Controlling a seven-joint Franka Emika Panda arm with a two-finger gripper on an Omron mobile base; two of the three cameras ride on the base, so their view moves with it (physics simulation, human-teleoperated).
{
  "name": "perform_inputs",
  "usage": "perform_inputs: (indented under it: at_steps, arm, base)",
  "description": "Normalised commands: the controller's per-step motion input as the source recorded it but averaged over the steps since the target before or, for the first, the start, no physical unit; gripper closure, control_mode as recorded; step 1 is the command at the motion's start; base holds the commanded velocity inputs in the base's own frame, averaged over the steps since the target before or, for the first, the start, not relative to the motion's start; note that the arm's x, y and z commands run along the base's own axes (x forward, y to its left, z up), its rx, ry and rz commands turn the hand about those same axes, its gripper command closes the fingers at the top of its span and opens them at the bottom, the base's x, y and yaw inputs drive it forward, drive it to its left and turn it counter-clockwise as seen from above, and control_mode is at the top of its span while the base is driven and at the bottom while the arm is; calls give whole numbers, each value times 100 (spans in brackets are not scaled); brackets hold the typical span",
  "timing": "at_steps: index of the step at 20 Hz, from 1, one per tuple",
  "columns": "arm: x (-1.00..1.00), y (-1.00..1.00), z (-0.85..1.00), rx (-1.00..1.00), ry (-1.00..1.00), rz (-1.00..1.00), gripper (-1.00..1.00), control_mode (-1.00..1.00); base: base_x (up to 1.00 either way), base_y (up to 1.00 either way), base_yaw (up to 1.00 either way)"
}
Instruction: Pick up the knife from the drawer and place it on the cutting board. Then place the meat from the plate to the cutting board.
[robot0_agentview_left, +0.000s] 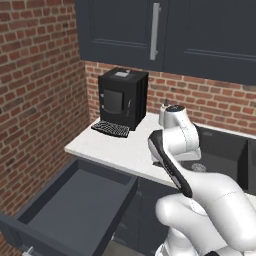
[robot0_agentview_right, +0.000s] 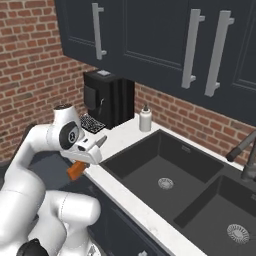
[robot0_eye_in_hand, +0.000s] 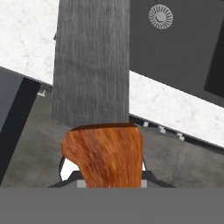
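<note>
Wood-grain knife (robot0_eye_in_hand: 103, 153) handle pinched in jaws, apparently; brushed grey blade over white speckled counter (robot0_eye_in_hand: 26, 39).

drawer (robot0_agentview_left: 75, 205) running off the left base view's bottom edge, knife (robot0_eye_in_hand: 94, 109) blade tip leaving the hand view's top edge, handle hiding the gripper (robot0_eye_in_hand: 103, 177) jaws, faucet (robot0_agentview_right: 243, 155) being cropped at right

Rendered kitchen, brick wall (robot0_agentview_left: 35, 90), dark cabinets (robot0_agentview_right: 150, 35), white counter (robot0_agentview_left: 120, 145), sink (robot0_agentview_right: 165, 167), coffee machine (robot0_agentview_left: 122, 97)
</note>
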Motion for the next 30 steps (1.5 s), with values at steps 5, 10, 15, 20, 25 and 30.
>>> perform_inputs:
  at_steps: [5, 10, 15, 20, 25, 30]
  arm:
    - [0, 0, 0, 0, 0, 0, 100, 100]
    - [0, 0, 0, 0, 0, 0, 100, 100]
    - [0, 0, 0, 0, 0, 0, 100, 100]
    - [0, 0, 0, 0, 0, 0, 100, 100]
    - [0, 0, 0, 0, 0, 0, 100, 100]
    - [0, 0, 0, 0, 0, 0, 100, 100]
  base:
    - [-1, -25, -48]
    - [0, -23, -83]
    - [-4, -24, -84]
    - [-13, -95, -48]
    - [-28, -99, -22]
    - [-32, -92, -1]
